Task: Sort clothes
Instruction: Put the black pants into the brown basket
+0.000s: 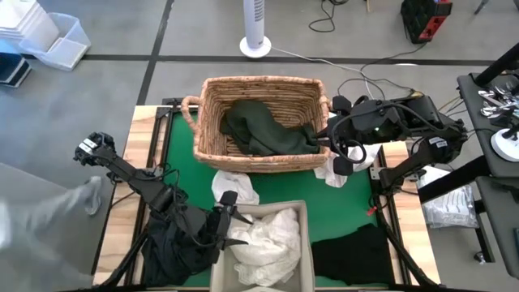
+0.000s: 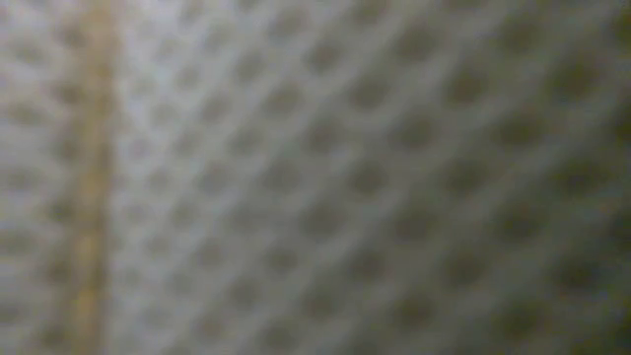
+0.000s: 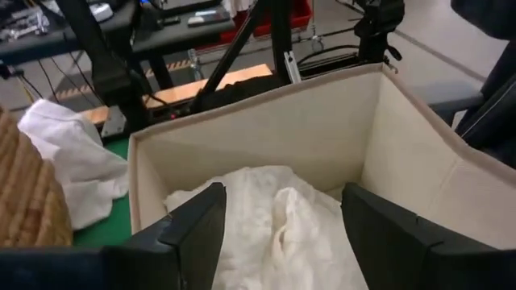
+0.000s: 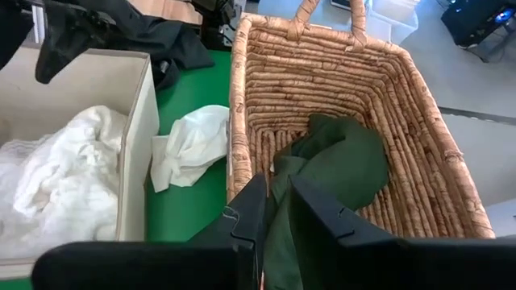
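The left gripper [image 1: 233, 217] hangs with fingers apart above the white clothes [image 1: 261, 242], crumpled with no clear long axis in the beige bin [image 1: 302, 212]. A dark green garment [image 1: 263, 130] lies diagonally across the wicker basket [image 1: 212, 91]. The right gripper [image 1: 334, 150], at the basket's rim, is closed down on its end.

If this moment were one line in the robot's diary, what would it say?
left gripper: open over white clothes in box | right gripper: shut on green garment at basket
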Controlling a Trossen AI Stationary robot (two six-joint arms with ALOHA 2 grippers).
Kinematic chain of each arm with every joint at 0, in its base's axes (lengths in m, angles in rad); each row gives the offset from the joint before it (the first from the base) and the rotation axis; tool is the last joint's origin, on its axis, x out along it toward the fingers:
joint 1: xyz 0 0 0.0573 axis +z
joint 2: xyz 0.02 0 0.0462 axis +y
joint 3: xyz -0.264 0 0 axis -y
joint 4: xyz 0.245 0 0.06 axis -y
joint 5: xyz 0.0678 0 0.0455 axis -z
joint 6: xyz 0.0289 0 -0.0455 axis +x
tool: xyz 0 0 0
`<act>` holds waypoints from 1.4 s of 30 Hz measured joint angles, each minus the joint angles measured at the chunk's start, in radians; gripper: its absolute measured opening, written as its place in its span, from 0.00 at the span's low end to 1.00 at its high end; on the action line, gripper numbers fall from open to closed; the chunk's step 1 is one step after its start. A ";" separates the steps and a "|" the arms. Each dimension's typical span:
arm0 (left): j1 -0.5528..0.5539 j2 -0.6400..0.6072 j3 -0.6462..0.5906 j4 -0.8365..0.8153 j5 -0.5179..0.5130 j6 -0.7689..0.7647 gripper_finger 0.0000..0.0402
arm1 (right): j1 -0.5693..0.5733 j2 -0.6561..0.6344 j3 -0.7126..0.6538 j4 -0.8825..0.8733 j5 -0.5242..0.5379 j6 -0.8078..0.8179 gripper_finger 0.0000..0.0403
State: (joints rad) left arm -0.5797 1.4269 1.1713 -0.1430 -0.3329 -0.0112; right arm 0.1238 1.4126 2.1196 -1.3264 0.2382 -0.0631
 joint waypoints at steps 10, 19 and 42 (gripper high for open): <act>-0.007 -0.038 -0.005 0.001 -0.157 0.107 0.45 | 0.001 0.000 -0.030 0.011 0.025 -0.013 0.09; -0.012 -0.179 -0.005 -0.110 -0.197 0.132 0.39 | 0.007 -0.016 -0.060 0.014 0.026 -0.006 0.07; -0.029 -0.305 -0.009 -0.523 -0.288 -0.092 0.39 | 0.139 -0.297 -0.577 0.047 0.025 0.291 0.07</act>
State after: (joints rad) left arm -0.6086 1.1215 1.1622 -0.6662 -0.6211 -0.1035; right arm 0.2630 1.1156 1.5425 -1.2796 0.2630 0.2276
